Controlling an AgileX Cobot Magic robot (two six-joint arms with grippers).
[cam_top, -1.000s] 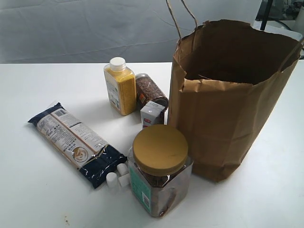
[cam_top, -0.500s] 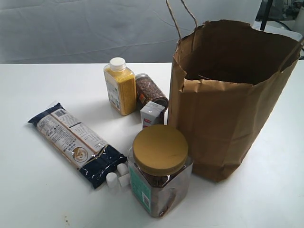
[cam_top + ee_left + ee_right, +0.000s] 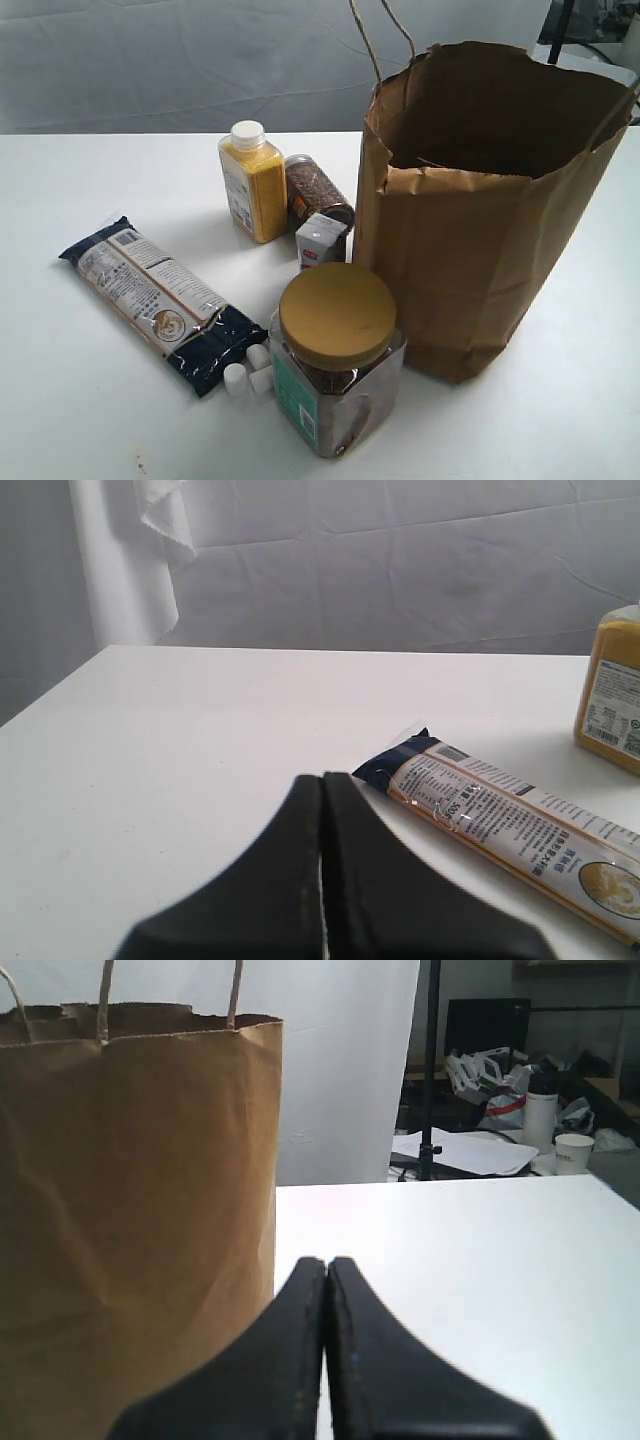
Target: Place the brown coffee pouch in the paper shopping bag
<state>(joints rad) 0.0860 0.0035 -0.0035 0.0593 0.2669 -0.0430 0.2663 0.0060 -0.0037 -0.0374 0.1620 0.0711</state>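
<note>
The brown coffee pouch (image 3: 320, 239) stands in the middle of the exterior view. It is small, and its folded top looks pale grey in this light. It has a red label low on its front. It is outside the paper shopping bag (image 3: 470, 250), just by the bag's left wall, but I cannot tell if they touch. The bag is open at the top and fills the right side of the frame. It is dark inside, and its thin handles stick up. Right in front of the pouch, lower in the frame, is a clear jar with a yellow lid (image 3: 337, 355). This jar hides the bottom of the pouch. Right behind the pouch a small jar of brown seeds (image 3: 317, 190) leans over. Left of that stands a yellow bottle with a white cap (image 3: 253, 185). A long dark blue packet (image 3: 160, 300) lies flat at the lower left. Three little white pegs (image 3: 250, 368) sit between its near end and the big jar. All of this rests on a white surface (image 3: 80, 180). In the left wrist view the left tool (image 3: 322, 790) has its two black fingers pressed together, holding nothing. The blue packet lies near it. In the right wrist view the right tool (image 3: 327, 1272) is also pressed together and holds nothing. The bag stands close beside it.
</note>
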